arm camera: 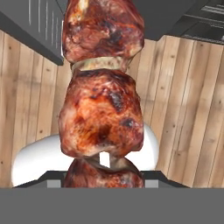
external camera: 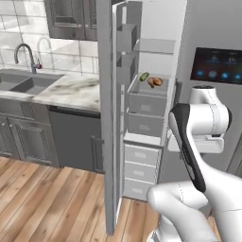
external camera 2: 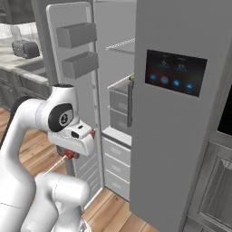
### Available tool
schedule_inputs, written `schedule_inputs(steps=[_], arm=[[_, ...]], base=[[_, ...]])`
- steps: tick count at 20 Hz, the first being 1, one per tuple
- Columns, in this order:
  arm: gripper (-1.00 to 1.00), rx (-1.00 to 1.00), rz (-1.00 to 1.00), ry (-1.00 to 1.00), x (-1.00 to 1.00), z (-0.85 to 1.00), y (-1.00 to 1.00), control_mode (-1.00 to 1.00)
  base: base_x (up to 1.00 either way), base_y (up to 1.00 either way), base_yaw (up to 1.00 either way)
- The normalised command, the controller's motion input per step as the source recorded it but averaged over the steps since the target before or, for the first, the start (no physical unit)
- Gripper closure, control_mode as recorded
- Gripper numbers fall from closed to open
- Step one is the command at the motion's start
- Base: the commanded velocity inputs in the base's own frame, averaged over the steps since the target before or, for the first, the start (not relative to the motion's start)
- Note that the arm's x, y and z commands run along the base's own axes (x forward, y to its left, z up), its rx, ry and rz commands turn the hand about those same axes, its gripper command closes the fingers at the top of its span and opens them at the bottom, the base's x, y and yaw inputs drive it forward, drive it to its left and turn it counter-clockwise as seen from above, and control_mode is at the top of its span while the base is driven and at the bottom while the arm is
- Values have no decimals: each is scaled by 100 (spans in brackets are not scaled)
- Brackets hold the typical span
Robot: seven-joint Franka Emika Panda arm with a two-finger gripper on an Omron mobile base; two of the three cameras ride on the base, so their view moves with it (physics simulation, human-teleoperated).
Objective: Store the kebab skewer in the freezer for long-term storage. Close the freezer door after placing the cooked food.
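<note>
One kebab skewer — clamped in tool.

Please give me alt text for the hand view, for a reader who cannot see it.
A kebab skewer of charred, reddish-brown meat chunks runs up the middle of the view, very close to the camera and held in the shut jaws. Behind it lies a light wood plank floor, with dark grey cabinet edges at the top.

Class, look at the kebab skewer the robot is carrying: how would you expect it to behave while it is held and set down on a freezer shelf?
The kebab skewer is probably stiff along its length, since the chunks stay stacked in a straight line. The meat looks glossy and lumpy, so it may be slippery in the grip. Laid on a shelf, its rounded chunks might let it roll a little.
</note>
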Motion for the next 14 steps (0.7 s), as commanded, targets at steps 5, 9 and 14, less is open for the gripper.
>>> schedule_inputs(steps=[5,9,14], arm=[[100,0,0,0,0,0,0,100],[100,0,0,0,0,0,0,100],[100,0,0,0,0,0,0,100]], base=[[37,8,-3],[47,24,-4],[37,20,-6]])
